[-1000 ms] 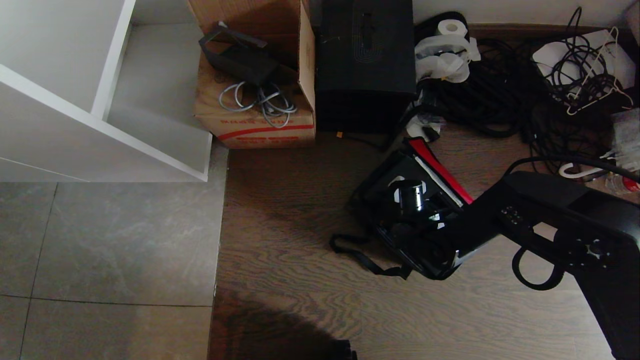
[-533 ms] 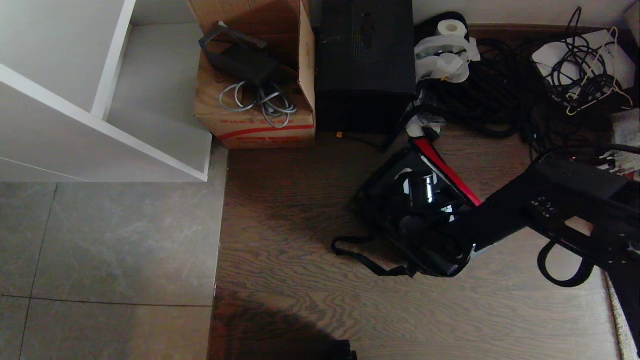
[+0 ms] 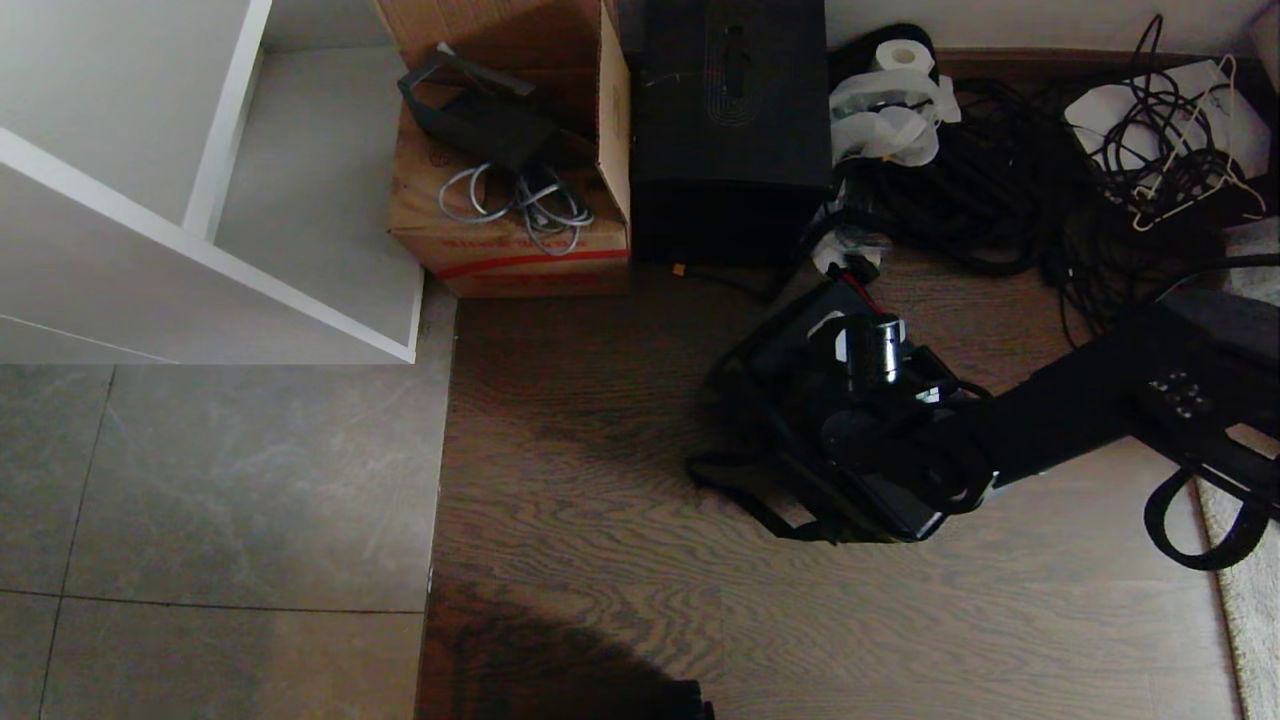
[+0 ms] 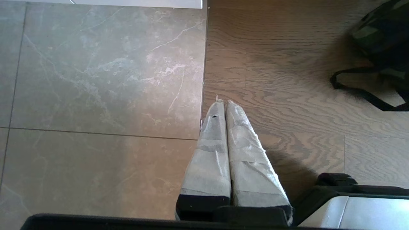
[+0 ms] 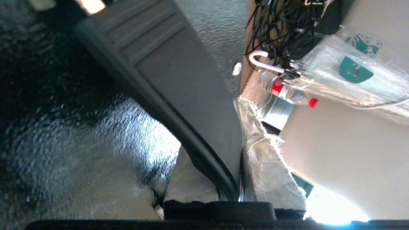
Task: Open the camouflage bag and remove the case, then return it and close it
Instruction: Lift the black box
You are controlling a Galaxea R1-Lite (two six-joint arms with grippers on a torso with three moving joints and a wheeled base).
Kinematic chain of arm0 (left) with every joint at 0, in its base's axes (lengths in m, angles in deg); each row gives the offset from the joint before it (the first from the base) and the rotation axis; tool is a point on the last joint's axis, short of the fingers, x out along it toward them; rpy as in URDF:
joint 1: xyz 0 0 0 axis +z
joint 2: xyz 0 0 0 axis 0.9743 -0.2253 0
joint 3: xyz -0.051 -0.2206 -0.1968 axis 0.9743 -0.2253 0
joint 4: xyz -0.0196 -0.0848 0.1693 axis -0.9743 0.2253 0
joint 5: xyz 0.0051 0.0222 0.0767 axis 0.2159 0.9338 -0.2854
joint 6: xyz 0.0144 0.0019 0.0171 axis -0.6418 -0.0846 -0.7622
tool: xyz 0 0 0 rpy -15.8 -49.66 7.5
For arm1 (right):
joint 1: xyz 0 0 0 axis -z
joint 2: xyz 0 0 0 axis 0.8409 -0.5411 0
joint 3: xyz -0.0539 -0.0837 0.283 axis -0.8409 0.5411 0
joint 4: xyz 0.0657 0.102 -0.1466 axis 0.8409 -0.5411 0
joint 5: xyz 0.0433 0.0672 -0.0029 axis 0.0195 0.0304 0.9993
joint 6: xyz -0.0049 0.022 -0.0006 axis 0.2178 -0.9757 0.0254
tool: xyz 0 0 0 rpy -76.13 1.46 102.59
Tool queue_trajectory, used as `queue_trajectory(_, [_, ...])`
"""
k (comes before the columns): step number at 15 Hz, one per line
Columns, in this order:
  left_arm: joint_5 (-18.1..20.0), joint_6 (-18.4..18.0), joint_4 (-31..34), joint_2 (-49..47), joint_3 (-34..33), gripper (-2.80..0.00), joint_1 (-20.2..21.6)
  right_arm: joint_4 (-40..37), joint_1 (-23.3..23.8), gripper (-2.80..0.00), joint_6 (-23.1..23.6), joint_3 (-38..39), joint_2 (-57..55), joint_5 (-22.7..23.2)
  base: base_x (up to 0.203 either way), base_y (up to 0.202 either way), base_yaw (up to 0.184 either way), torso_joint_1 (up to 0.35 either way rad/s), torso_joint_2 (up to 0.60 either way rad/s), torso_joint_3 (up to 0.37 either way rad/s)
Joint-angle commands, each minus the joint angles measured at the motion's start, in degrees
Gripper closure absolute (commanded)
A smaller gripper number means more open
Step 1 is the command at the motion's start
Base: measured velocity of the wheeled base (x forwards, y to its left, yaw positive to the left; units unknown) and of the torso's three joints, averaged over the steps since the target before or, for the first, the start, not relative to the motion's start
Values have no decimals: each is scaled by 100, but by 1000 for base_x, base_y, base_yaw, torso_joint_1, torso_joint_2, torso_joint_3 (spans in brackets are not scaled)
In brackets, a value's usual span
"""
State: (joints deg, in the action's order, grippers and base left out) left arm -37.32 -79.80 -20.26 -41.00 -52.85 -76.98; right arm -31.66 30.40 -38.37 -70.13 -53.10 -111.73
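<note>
**Case gripped at the open bag, most of the job left to do**

Grey floor tiles give way to brown wood planks, and everything in play sits on the wood. Farthest left, the left gripper [image 4: 226, 103] hangs over the seam between tile and wood, its taped fingers pressed together on nothing; it looks parked. At the back stand a white shelf unit [image 3: 200, 230], a cardboard box with a red stripe [image 3: 510, 250] holding loose cables, and a taller plain black box [image 3: 730, 130].

Right of these lies the camouflage bag [image 4: 380, 35], its black shoulder strap [image 3: 740, 505] trailing on the planks towards the robot. The right arm reaches in from the right and covers most of it. In the right wrist view the right gripper [image 5: 220, 150] is clamped on the flat black handle [image 5: 179, 76] of the case [image 5: 80, 143], whose grained black top fills the near side of that view. A tangle of black cables [image 3: 1000, 200] lies beyond, at the far right.

Judging by this, the bag is already open and the case is in the pincer at the bag's mouth. Whether it is coming out or going back in cannot be told, nor how much of it sits inside. Left at the least: settling the case in the bag, letting go, and closing the lid.
</note>
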Motion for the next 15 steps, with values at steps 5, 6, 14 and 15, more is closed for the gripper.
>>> queue_trajectory(5, [0, -2, 1, -9, 0, 0, 0, 36, 3, 0, -347, -473, -797, 133, 0, 0, 0, 0, 0, 0])
queue_trajectory(6, [0, -2, 1, -9, 0, 0, 0, 42, 3, 0, -406, -631, -923, 169, 0, 0, 0, 0, 0, 0])
queue_trajectory(14, [0, -2, 1, -9, 0, 0, 0, -47, 3, 0, -917, -912, -1257, 401, 0, 0, 0, 0, 0, 0])
queue_trajectory(15, [0, -2, 1, -9, 0, 0, 0, -102, 3, 0, -921, -890, -1199, 455, 0, 0, 0, 0, 0, 0])
